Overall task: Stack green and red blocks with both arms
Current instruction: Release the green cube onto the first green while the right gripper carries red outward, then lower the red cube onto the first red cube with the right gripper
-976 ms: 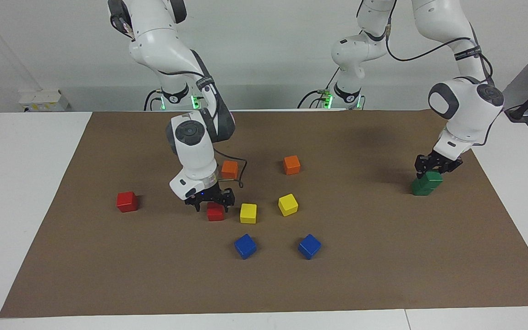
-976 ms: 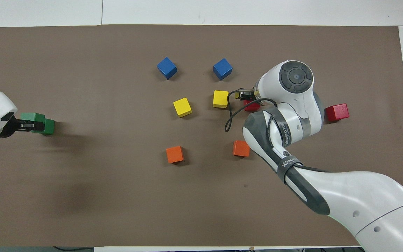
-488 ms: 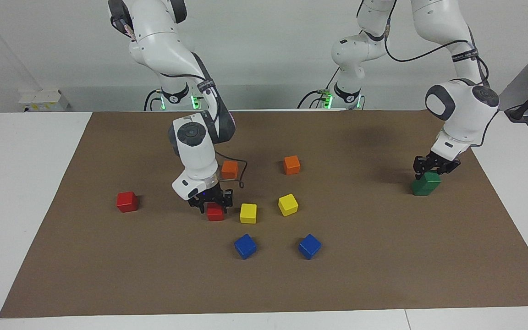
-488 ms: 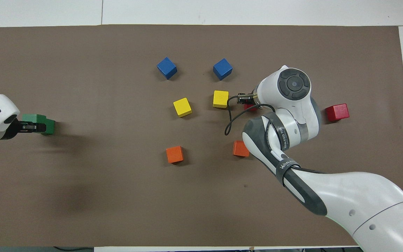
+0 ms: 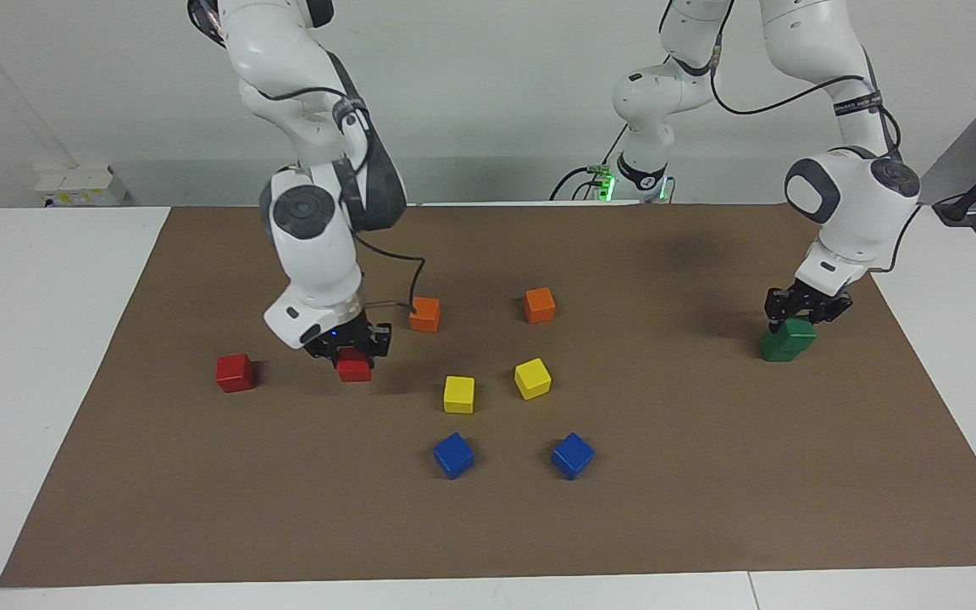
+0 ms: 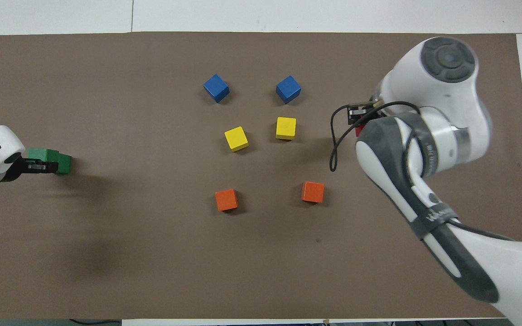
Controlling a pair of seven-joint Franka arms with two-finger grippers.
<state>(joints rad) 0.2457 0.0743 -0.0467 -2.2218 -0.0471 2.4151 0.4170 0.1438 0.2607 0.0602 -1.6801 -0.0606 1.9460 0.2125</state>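
My right gripper (image 5: pixel 352 354) is shut on a red cube (image 5: pixel 354 367) and holds it well above the mat, between an orange cube and the second red cube (image 5: pixel 235 373). In the overhead view only a sliver of the held red cube (image 6: pixel 358 131) shows under the right gripper (image 6: pixel 356 118), and the arm hides the second red cube. My left gripper (image 5: pixel 805 312) sits around the upper green cube (image 5: pixel 795 331), which rests slightly offset on the lower green cube (image 5: pixel 775 348) at the left arm's end of the mat. Both green cubes (image 6: pixel 43 154) (image 6: pixel 64 164) show beside the left gripper (image 6: pixel 37 166) in the overhead view.
Two orange cubes (image 5: pixel 424 313) (image 5: pixel 540 304), two yellow cubes (image 5: pixel 458 394) (image 5: pixel 532 378) and two blue cubes (image 5: pixel 453 455) (image 5: pixel 572 455) lie in the middle of the brown mat (image 5: pixel 708 474). The white table (image 5: pixel 22 339) borders the mat.
My right gripper lifted the red cube from beside the yellow cube and carried it toward the other red cube. My left gripper stayed at the green cubes; the upper one sits more squarely on the lower.
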